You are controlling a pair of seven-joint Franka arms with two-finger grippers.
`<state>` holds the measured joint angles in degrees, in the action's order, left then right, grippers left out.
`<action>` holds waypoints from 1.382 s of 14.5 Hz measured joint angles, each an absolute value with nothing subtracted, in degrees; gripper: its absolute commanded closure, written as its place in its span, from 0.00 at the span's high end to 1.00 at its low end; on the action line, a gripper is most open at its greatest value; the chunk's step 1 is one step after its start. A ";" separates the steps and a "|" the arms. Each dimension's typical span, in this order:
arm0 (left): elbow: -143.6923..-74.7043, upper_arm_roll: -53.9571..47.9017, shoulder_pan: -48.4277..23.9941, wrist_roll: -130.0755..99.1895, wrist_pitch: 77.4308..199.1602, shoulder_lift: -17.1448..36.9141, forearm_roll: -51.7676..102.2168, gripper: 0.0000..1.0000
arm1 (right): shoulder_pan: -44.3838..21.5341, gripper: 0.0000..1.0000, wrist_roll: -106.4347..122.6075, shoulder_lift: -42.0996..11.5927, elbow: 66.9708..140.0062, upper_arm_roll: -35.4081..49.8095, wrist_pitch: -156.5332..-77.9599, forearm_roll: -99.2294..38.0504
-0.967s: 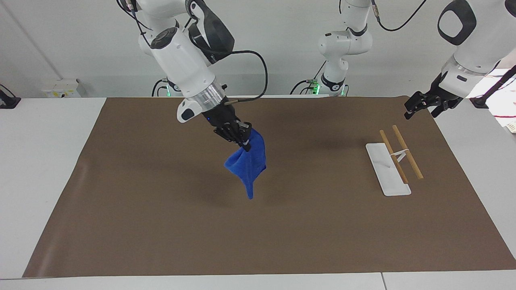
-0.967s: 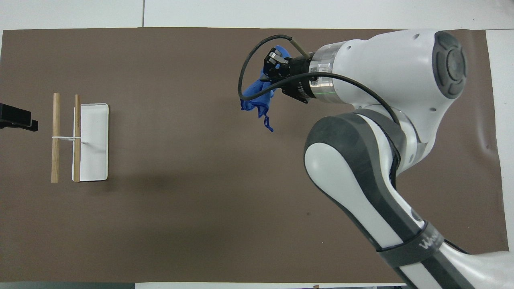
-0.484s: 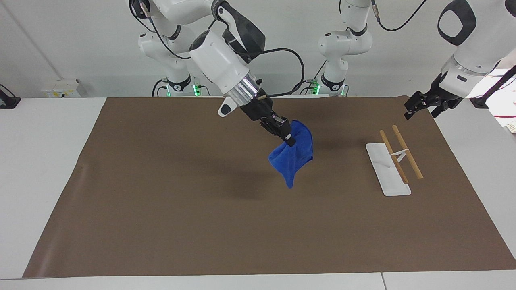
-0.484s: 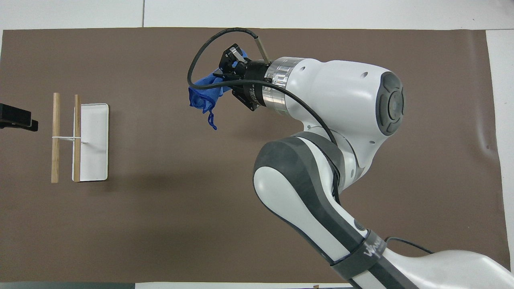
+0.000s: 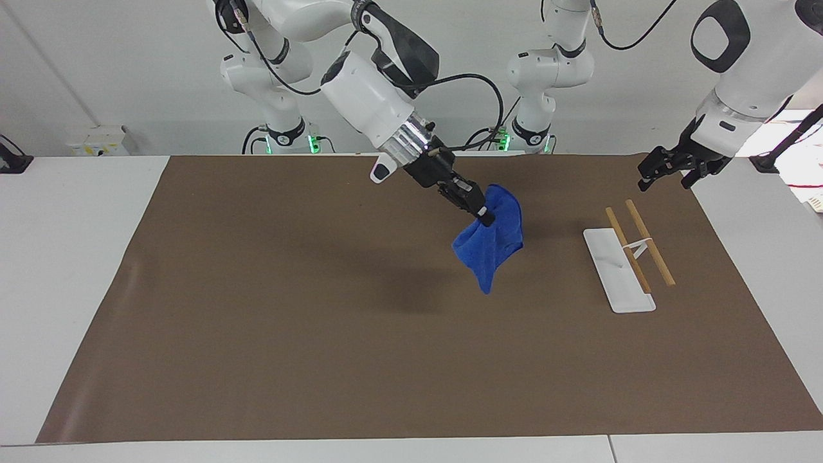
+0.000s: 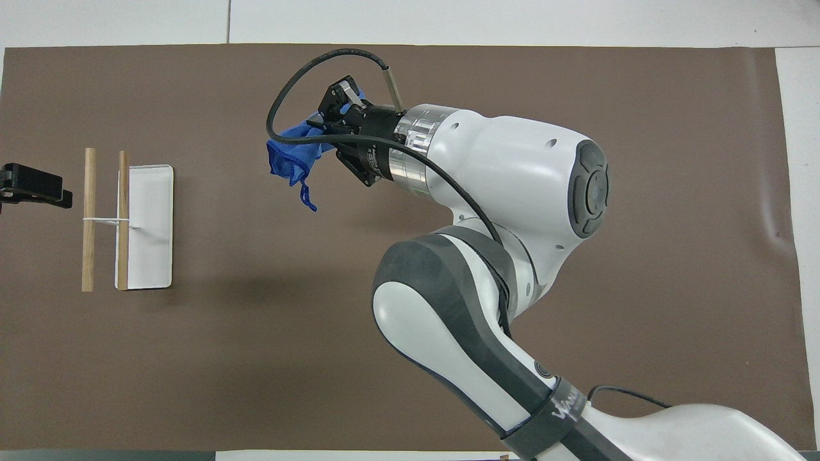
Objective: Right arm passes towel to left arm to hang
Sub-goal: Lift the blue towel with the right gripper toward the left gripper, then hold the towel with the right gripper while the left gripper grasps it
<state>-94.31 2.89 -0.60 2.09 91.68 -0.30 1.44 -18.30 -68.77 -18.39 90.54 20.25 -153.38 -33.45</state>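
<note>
Towel in the air, pinched by the right gripper over the mat's middle.
Soft, light, floppy — best taken at its bunched top; the left gripper waits open above the rack.

White bench under a brown mat

The brown mat covers most of the white bench; a plain pale wall rises just past the bench's edge

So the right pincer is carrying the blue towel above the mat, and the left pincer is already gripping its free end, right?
Not quite. The right pincer does carry the towel above the mat, but the facing view shows the left pincer open and apart from it, near the rack.
</note>
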 measured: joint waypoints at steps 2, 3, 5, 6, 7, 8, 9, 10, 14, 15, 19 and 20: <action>-94.35 2.66 -1.63 -0.40 92.03 -0.30 1.50 1.00 | -18.95 0.00 -68.83 -18.42 90.44 20.29 -153.38 -33.74; -94.50 2.54 -2.25 -1.92 92.60 -0.30 1.50 1.00 | -19.29 0.00 -68.87 -18.43 90.41 20.30 -153.38 -34.06; -95.10 2.37 -3.42 -4.71 93.89 -0.30 2.03 1.00 | -19.64 0.00 -68.87 -18.43 90.38 20.30 -153.41 -34.75; -95.64 2.33 -4.01 -5.99 94.69 -0.31 2.75 1.00 | -19.68 0.00 -68.87 -18.43 90.36 20.30 -153.41 -34.83; -96.48 2.29 -4.47 -7.47 95.57 -0.34 3.90 1.00 | -19.69 0.00 -68.91 -18.44 90.36 20.30 -153.41 -34.84; -97.69 2.28 -4.92 -9.40 96.92 -0.43 5.40 1.00 | -19.78 0.00 -69.05 -18.53 90.35 20.30 -153.39 -34.84; -99.18 2.26 -5.25 -11.80 98.50 -0.59 7.09 1.00 | -20.20 0.00 -69.20 -18.87 90.33 20.32 -153.46 -34.84; -100.88 2.26 -5.47 -14.60 100.18 -0.87 9.07 1.00 | -20.97 0.00 -69.26 -19.45 90.15 20.33 -154.33 -34.84; -106.30 2.23 -6.76 -30.13 108.43 -1.55 18.54 1.00 | -23.04 0.00 -69.31 -21.25 89.02 20.33 -156.98 -34.84; -107.18 2.22 -7.26 -34.22 110.51 -1.55 20.57 1.00 | -23.21 0.00 -69.31 -21.30 88.84 20.33 -156.98 -34.84; -111.33 2.16 -9.10 -47.35 118.97 -1.53 28.45 1.00 | -24.04 0.00 -69.31 -21.34 88.53 20.34 -156.98 -34.83; -112.76 2.15 -9.90 -50.59 121.00 -1.53 29.35 1.00 | -24.41 0.00 -69.31 -21.35 88.50 20.34 -156.98 -34.83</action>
<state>-112.76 2.15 -9.90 -50.59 121.00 -1.53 29.35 -24.41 -69.31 -21.35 88.50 20.34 -156.98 -34.83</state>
